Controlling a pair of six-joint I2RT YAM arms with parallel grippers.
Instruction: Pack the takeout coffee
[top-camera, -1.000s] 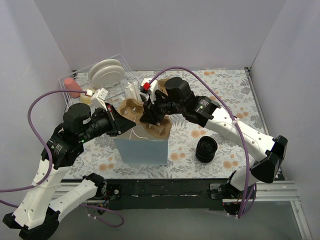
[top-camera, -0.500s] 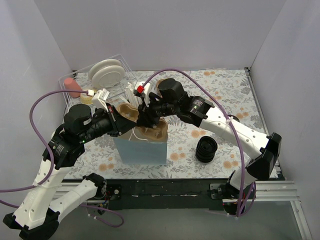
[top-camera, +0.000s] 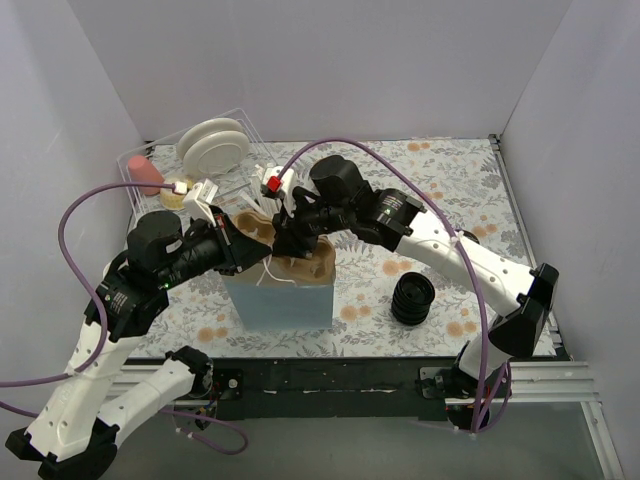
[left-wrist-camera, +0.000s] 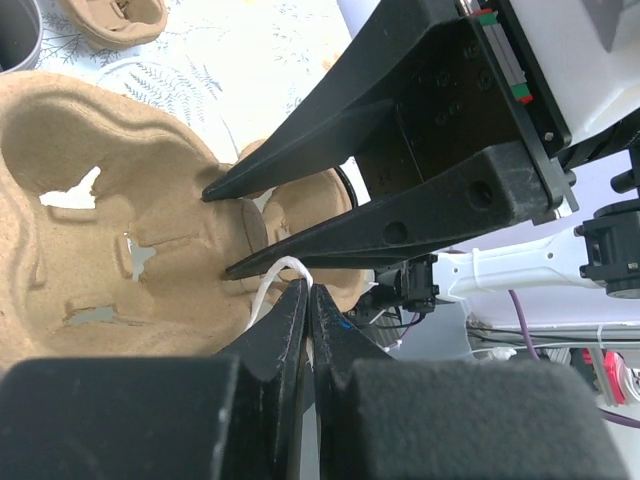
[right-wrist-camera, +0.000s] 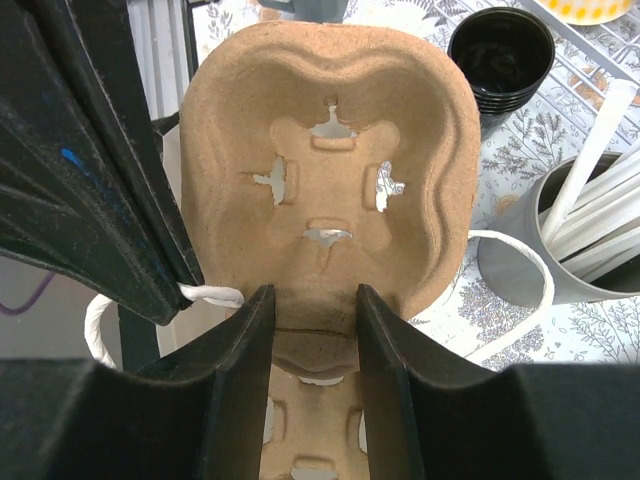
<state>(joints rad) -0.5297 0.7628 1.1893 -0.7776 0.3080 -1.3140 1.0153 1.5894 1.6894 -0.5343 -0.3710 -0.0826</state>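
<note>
The lidded black takeout coffee is not in view. A light blue paper bag (top-camera: 285, 300) stands at the table's near middle. My left gripper (top-camera: 250, 250) (left-wrist-camera: 308, 287) is shut on the bag's white string handle (left-wrist-camera: 270, 275), holding the mouth open. My right gripper (top-camera: 290, 240) (right-wrist-camera: 312, 295) is shut on the narrow middle of a brown pulp cup carrier (top-camera: 312, 264) (right-wrist-camera: 330, 150), which tilts into the bag's mouth. The carrier also fills the left wrist view (left-wrist-camera: 100, 220), with the right gripper's black fingers (left-wrist-camera: 330, 150) over it.
A ribbed stack of black lids (top-camera: 412, 298) sits right of the bag. A wire dish rack (top-camera: 140, 165) with white plates (top-camera: 212, 145) stands at the back left. Lidless black cups (right-wrist-camera: 500, 50) and a grey cup of straws (right-wrist-camera: 530, 260) stand behind the bag.
My right gripper has moved left and down with the carrier, lowering it further into the bag's mouth. My left gripper has kept its hold on the handle.
</note>
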